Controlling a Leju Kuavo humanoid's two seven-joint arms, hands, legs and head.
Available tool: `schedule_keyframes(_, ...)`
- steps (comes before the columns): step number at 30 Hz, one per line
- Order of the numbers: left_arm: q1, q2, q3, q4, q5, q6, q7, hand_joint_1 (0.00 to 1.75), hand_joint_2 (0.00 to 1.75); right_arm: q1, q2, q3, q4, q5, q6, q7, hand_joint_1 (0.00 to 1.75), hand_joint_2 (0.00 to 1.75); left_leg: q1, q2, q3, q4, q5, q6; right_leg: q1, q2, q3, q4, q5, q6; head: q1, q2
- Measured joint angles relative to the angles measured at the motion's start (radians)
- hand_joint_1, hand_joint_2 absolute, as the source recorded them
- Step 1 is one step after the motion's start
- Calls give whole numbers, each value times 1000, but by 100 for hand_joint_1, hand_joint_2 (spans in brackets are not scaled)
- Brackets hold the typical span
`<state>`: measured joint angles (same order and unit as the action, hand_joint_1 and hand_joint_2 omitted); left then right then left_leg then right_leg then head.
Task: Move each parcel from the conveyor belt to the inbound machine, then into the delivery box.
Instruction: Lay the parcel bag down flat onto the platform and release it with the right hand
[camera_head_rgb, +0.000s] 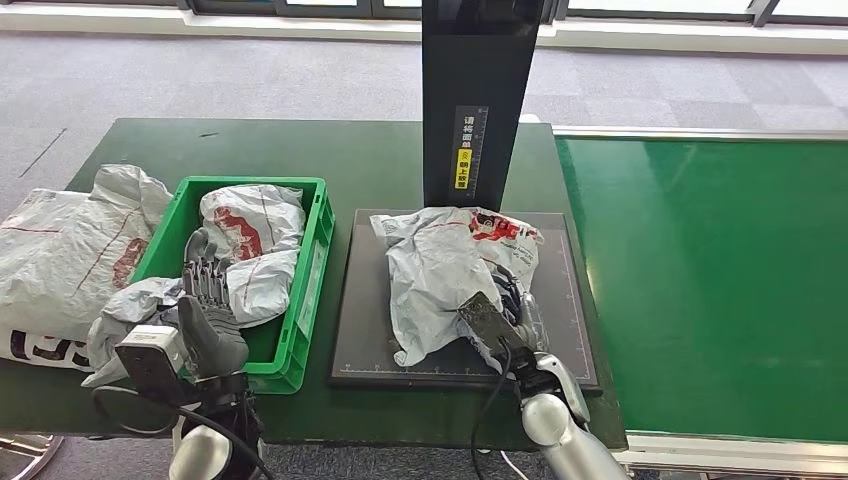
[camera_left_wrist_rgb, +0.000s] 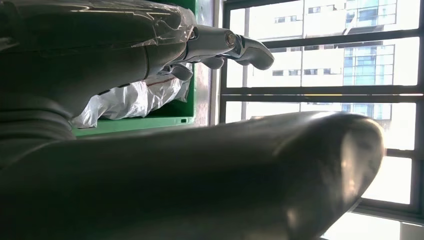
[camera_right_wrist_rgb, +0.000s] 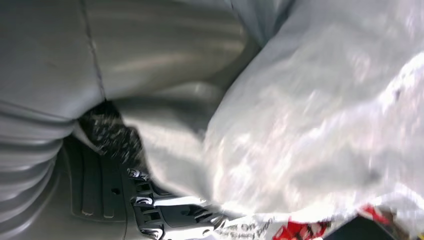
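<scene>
Nearest, the right hand (camera_head_rgb: 497, 325) lies on the near edge of a white parcel (camera_head_rgb: 450, 270), fingers open against its crumpled plastic, not gripping it. The parcel rests on the dark plate of the inbound machine (camera_head_rgb: 360, 330). The left hand (camera_head_rgb: 208, 305) hovers, fingers apart and holding nothing, over the near end of the green delivery box (camera_head_rgb: 310, 290), where more parcels (camera_head_rgb: 250, 225) lie. Farther right runs the conveyor belt (camera_head_rgb: 720, 280).
</scene>
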<state>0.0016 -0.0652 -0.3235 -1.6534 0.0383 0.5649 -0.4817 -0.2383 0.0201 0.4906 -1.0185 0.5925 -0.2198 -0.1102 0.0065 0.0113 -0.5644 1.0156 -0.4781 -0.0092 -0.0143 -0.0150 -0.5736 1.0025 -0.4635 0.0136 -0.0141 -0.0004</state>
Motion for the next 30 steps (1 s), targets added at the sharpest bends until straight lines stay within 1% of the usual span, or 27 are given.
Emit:
schedule_keyframes(7,-19,-3,0,22,-1,1,0,0,0,0,-1,0,0,-4,-10,-4,0,175,0,0,0,0,0,0,0,0,-1,0,0,0,0,0)
schedule_keyframes(17,-21,-6,0,33,-2,1,-1,0,0,0,-1,0,-1,-5,-11,-4,0,175,0,0,0,0,0,0,0,0,-1,0,0,0,0,0)
schedule_keyframes(21,-22,-6,0,39,-5,9,-8,0,0,9,-3,0,-22,-22,-26,-24,0,175,0,0,0,0,0,0,0,0,-1,0,0,0,0,0)
schedule_keyframes(24,-23,-7,0,40,-9,21,-22,0,0,44,-18,0,-104,-51,-51,-52,0,175,0,0,-1,0,0,0,0,0,-1,0,0,0,0,0)
schedule_keyframes(28,-23,-7,0,35,-12,30,-32,0,0,129,-54,0,-283,-89,-73,-87,0,175,0,0,-2,0,-1,0,0,0,-2,0,0,0,0,0)
schedule_keyframes(30,-19,-7,-1,21,-20,31,-20,0,0,180,-75,0,-380,-99,-77,-94,0,175,0,0,-2,0,-1,0,0,0,-2,0,-1,0,0,0)
